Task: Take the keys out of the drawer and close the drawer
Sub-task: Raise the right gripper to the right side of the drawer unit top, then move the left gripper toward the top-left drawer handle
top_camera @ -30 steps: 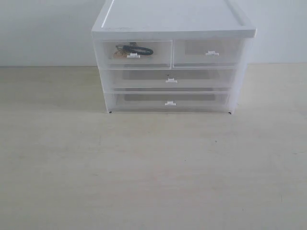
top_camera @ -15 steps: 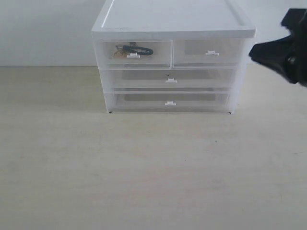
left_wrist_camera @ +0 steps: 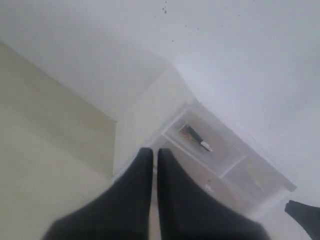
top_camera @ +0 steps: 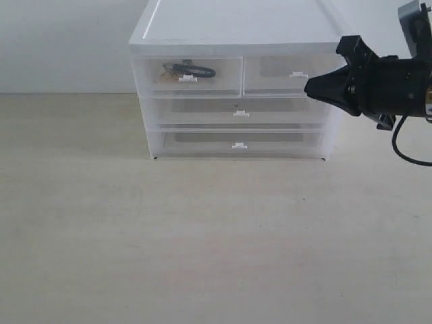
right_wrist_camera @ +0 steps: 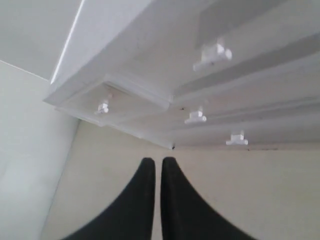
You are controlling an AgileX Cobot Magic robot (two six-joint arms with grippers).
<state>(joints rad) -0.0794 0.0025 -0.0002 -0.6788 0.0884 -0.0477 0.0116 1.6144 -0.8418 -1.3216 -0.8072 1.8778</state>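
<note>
Pale bench [top_camera: 202, 236], white cabinet [top_camera: 243, 27].
Right end effector [top_camera: 309, 88] and left end effector [left_wrist_camera: 154, 152] both pressed together; keys [top_camera: 185, 71] in the shut drawer [top_camera: 224, 81] lie left of the right one.

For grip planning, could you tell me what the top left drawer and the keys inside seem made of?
The drawer looks like frosted, translucent white plastic: its contents show dimly through the front. The keys look like gold-coloured metal, with a matte black strap, perhaps cord or rubber; too small to tell.
</note>
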